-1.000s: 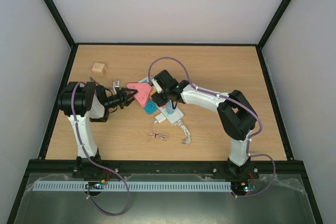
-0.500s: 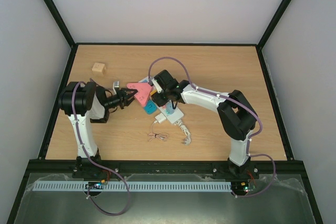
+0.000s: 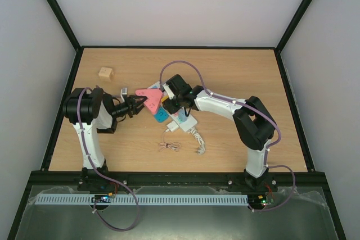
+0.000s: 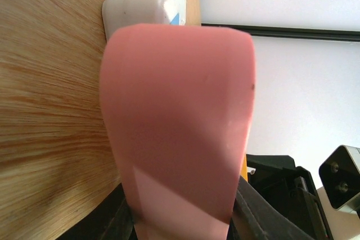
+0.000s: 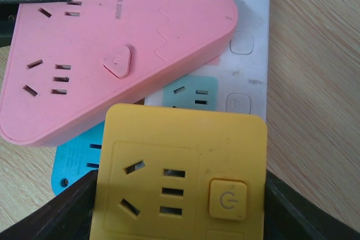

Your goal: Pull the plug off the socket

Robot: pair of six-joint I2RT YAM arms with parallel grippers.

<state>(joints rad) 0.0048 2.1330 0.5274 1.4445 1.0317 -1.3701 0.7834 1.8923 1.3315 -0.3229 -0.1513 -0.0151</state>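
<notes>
The socket [image 3: 181, 117], a long white power strip, lies mid-table, and its white face with round buttons [image 5: 247, 54] shows in the right wrist view. The plug [image 3: 171, 129], a small white adapter, sits at the strip's near end, its thin cable [image 3: 169, 146] bundled in front. A pink triangular outlet block [image 3: 148, 99] [image 5: 112, 49] [image 4: 180, 111] lies over the strip's far end. My left gripper [image 3: 135, 105] [image 4: 183, 217] is shut on one corner of it. My right gripper [image 3: 172, 98] [image 5: 180, 209] is shut on a yellow square outlet block [image 5: 180, 178] above the strip.
A blue outlet piece [image 3: 160, 116] [image 5: 79, 155] lies next to the strip beside the pink block. The strip's thick white curled cord [image 3: 197, 140] trails toward the near edge. A small wooden cube [image 3: 106, 73] stands at the far left.
</notes>
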